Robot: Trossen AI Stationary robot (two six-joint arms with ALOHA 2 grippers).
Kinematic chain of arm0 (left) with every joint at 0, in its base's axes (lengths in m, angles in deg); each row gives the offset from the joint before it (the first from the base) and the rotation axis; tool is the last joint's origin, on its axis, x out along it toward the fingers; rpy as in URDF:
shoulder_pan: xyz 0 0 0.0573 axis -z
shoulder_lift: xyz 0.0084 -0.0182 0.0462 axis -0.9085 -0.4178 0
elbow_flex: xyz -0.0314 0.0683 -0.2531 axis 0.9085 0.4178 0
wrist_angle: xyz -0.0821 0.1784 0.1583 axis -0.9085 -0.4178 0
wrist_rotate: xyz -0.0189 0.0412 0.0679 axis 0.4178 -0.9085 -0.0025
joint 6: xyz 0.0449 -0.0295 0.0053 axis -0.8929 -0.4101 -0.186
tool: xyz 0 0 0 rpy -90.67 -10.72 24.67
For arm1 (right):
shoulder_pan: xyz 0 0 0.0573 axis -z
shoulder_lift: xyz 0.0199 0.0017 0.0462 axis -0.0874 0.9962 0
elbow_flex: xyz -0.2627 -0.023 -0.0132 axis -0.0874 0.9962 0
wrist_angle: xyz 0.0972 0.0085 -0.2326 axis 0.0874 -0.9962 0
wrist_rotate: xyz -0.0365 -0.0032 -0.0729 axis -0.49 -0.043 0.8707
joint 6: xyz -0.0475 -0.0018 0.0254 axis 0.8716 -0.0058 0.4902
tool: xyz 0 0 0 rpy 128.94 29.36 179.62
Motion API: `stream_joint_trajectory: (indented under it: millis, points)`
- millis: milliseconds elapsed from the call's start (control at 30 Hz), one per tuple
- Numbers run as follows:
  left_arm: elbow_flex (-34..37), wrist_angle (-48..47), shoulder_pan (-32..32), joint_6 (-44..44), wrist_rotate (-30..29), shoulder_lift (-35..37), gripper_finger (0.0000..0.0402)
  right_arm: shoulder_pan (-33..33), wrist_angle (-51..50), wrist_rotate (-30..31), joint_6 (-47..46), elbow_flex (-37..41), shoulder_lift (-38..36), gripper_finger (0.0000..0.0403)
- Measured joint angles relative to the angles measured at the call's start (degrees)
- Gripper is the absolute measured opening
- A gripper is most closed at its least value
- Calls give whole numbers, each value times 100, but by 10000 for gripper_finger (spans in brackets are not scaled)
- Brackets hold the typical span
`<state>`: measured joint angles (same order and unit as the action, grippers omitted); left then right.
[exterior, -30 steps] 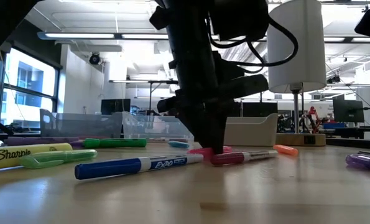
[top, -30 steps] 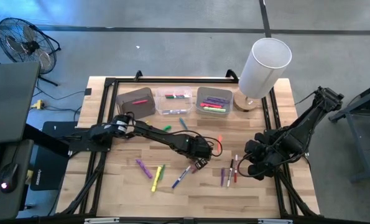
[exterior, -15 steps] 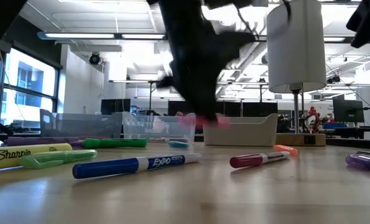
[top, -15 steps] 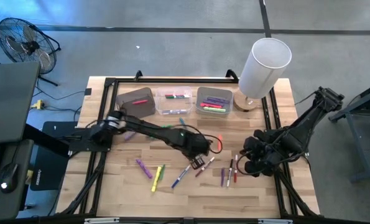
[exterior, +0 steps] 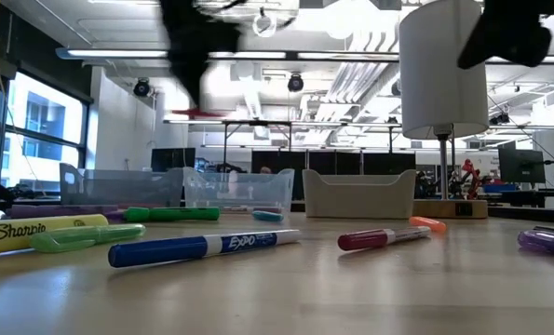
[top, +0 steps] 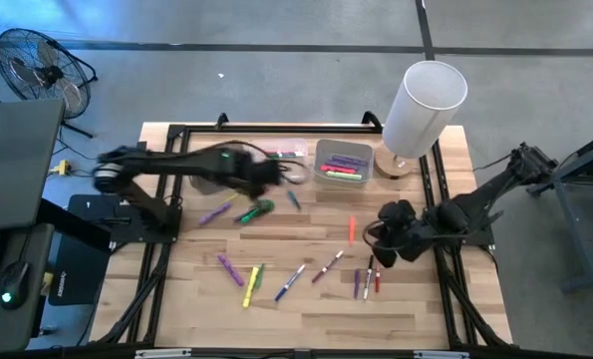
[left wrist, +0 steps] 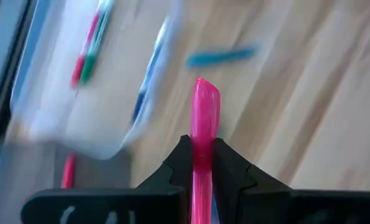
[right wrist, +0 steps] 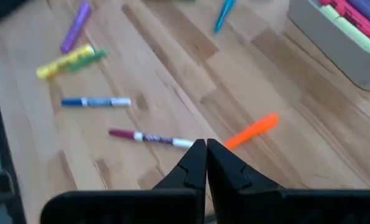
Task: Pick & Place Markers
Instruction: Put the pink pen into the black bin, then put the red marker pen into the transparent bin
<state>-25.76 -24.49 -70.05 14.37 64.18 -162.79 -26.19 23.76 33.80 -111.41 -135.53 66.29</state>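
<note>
Sorting in progress, judged roughly a third done. The left gripper [left wrist: 200,163], fingers clamped on a pink marker [left wrist: 203,118], hangs above the table [top: 416,309] close to the clear bin [top: 279,166], which holds a few markers. The white bin [top: 344,163] holds several more; the grey bin [top: 219,158] shows one red marker. The right gripper [right wrist: 206,163], fingers together and empty, hovers over the table near an orange marker [right wrist: 251,130]. About a dozen markers [top: 301,271] remain scattered on the wood, so most of the picking is left.
</note>
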Motion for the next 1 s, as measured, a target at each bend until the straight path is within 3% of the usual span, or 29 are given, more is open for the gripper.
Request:
stream_joint_trajectory:
  millis: [300, 533, 700, 1000]
  points:
    - [2336, 873, -1830, -1071, 573, 1910, 25, 629, 393, 110, -91, -2, 167, 1]
    - [3055, 1105, -3234, -2291, 1294, 2024, 25, 933, 551, 91, -150, -2, 467, 1]
    - [3222, 1291, -3813, -2776, 1497, 1787, 30, 1102, 545, -120, -450, -2, 711, 2]
    - [3222, 1454, -4138, -2860, 1433, 1729, 171, 1108, 586, -284, -662, -2, 906, 4]
